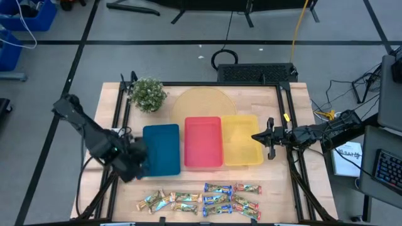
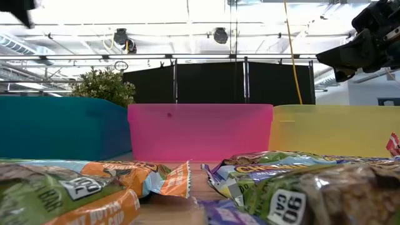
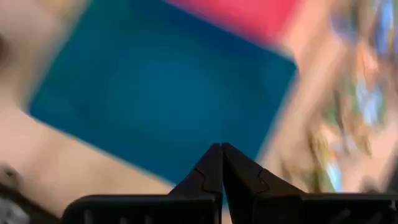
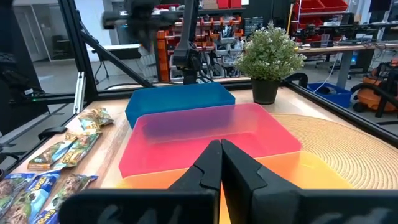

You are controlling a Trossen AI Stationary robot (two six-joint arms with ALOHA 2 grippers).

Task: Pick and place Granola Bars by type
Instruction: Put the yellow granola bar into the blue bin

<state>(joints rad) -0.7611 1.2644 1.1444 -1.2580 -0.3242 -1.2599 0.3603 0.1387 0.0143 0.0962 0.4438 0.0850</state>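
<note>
I saw my left gripper [image 1: 139, 158], jaws pressed together, over the blue tray [image 1: 162, 149]; my right gripper [image 1: 259, 137], likewise pinched empty, at the yellow tray's [image 1: 242, 129] three o'clock edge.

The left wrist view was smeared throughout: the blue rectangular plastic tray [image 3: 168, 93] showed only as a soft-edged patch, the red plastic tray [image 3: 249, 15] was cut by the frame edge, and the shiny-wrapped granola bars [image 3: 348, 118] were colour streaks, types indistinguishable. In the low view, the nearest bars [image 2: 69, 194] were cut off by the lower edge, and the three trays hid the wooden bench behind them. In the high view, the left gripper [image 1: 135, 162] overlapped the blue tray's near left corner. Wrapper print in the high view was too small to read.
</note>
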